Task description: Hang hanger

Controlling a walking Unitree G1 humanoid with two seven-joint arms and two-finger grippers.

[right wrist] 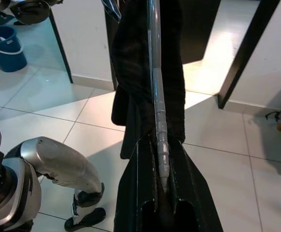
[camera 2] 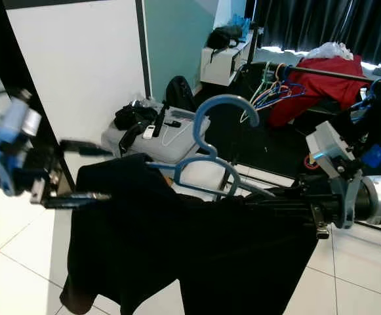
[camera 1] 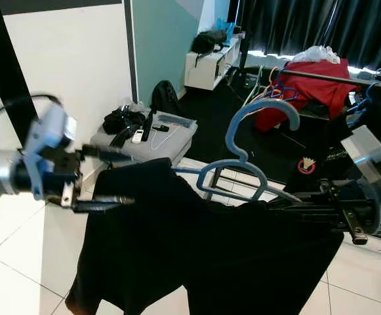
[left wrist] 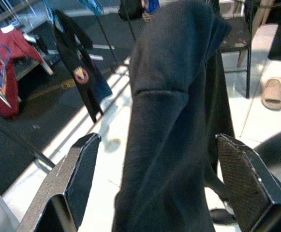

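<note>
A blue plastic hanger (camera 1: 235, 164) carries a black garment (camera 1: 197, 256) and is held level in front of me, its hook (camera 1: 263, 107) pointing up. My right gripper (camera 1: 279, 203) is shut on the hanger's right arm (right wrist: 157, 111), which runs out between its fingers with the garment draped over it. On the other side, my left gripper (camera 1: 108, 178) is open. Its two fingers (left wrist: 82, 169) straddle the garment's left shoulder (left wrist: 174, 96) without pressing it. A dark clothes rail (camera 1: 338, 78) with a red garment and several coloured hangers stands at the back right.
A grey case (camera 1: 147, 141) piled with small items lies on the floor ahead, by a white wall panel and a black post (camera 1: 3, 65). A white cabinet (camera 1: 206, 65) and dark curtains are further back. A sandal (left wrist: 274, 93) and a blue bucket (right wrist: 5, 46) sit on the tiles.
</note>
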